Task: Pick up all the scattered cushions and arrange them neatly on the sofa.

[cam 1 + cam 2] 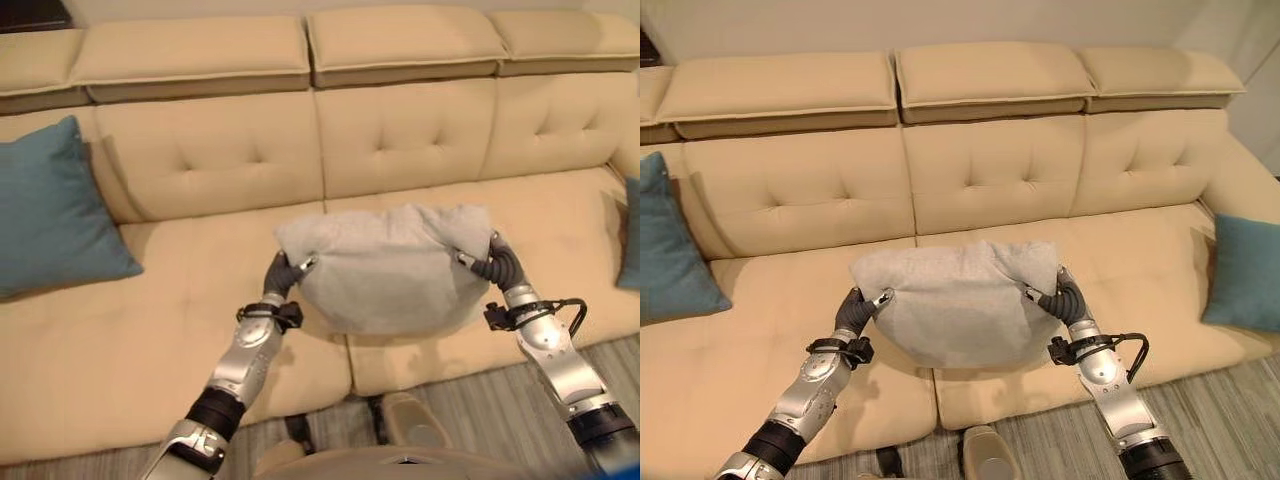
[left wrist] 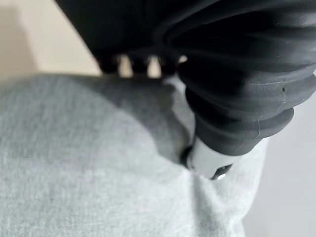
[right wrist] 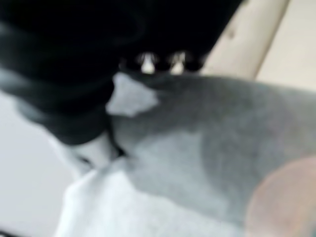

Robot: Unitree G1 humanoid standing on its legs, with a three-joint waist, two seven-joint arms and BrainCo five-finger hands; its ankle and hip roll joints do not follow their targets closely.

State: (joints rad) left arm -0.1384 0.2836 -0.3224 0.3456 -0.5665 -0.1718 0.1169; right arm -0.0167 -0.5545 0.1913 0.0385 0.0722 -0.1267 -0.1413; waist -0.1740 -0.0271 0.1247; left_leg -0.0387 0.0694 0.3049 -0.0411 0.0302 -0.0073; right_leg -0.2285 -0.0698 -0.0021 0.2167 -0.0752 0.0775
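Note:
A light grey cushion (image 1: 390,270) hangs above the front of the beige sofa's seat (image 1: 150,340), held between both hands. My left hand (image 1: 283,273) grips its left corner and my right hand (image 1: 492,258) grips its right corner, fingers and thumbs pinching the cloth. In the left wrist view the thumb (image 2: 207,160) presses into the grey fabric (image 2: 74,163); the right wrist view shows the same grey cushion (image 3: 197,163) under that hand. A teal cushion (image 1: 50,215) leans against the sofa's left end. Another teal cushion (image 1: 1245,272) stands at the right end.
The sofa's tufted backrest (image 1: 400,130) runs across the far side, with bare seat (image 1: 1140,260) to either side of the held cushion. Grey striped floor (image 1: 1220,420) shows in front of the sofa at lower right.

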